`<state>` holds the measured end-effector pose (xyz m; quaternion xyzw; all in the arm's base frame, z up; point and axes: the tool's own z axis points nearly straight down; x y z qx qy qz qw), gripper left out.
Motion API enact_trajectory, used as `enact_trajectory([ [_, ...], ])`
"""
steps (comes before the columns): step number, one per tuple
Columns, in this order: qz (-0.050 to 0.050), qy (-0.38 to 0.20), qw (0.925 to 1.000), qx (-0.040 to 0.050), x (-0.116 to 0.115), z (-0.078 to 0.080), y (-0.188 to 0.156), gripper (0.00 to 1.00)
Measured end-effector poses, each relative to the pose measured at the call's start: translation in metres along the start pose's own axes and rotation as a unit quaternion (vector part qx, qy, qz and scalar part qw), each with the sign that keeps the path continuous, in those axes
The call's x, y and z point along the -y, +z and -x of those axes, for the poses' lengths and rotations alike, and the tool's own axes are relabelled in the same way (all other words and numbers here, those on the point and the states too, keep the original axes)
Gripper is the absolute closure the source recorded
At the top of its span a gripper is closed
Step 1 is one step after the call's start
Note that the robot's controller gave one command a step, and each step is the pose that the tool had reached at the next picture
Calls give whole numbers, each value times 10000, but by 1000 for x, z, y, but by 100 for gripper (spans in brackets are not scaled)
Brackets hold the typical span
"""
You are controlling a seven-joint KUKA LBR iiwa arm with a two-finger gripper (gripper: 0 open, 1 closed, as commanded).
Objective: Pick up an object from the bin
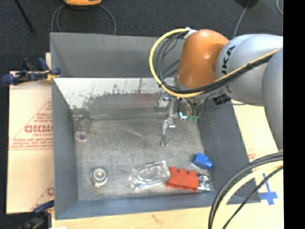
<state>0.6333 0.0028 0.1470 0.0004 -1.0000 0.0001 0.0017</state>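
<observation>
I have the pincer (165, 138) hanging over a bare patch of the grey metal bin (64, 142), a little right of the floor's middle, with nothing beneath it. From this angle it reads as one thin bright sliver, so I cannot tell how far it is open, and I make out nothing in its hold. I judge this to be the approach, with no thing yet chosen.

The likeliest candidates lie nearer the front wall, forward and right of the pincer:
- a small blue plastic block (202, 161), with a little floor clear about it;
- just in front of that, a red studded plastic brick (182, 179);
- a clear looped plastic piece (149, 176), touching the brick's left end.

A round clear knob (99, 176) sits well to the left, and a pale translucent cup (82, 130) stands by the left wall.

I think the next move calls for carrying the pincer forward and right until it is square over the blue block, then lowering it astride. The brick is hemmed in on both ends.

The orange wrist cover (200, 56) and the looped cables (152, 58) hide the back right corner. The clear piece's outline is hard to trace, and I cannot name the small silvery bit (204, 182) at the brick's right end.
</observation>
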Motion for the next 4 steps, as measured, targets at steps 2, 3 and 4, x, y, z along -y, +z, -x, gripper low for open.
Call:
enact_trajectory([
  [2, -5, -1199, 9928, 45, 50, -153, 66, 0],
  [3, -13, -1213, 9926, 72, 50, -151, 64, 100],
  [4, -21, -1718, 9851, 77, 52, -132, -93, 100],
])
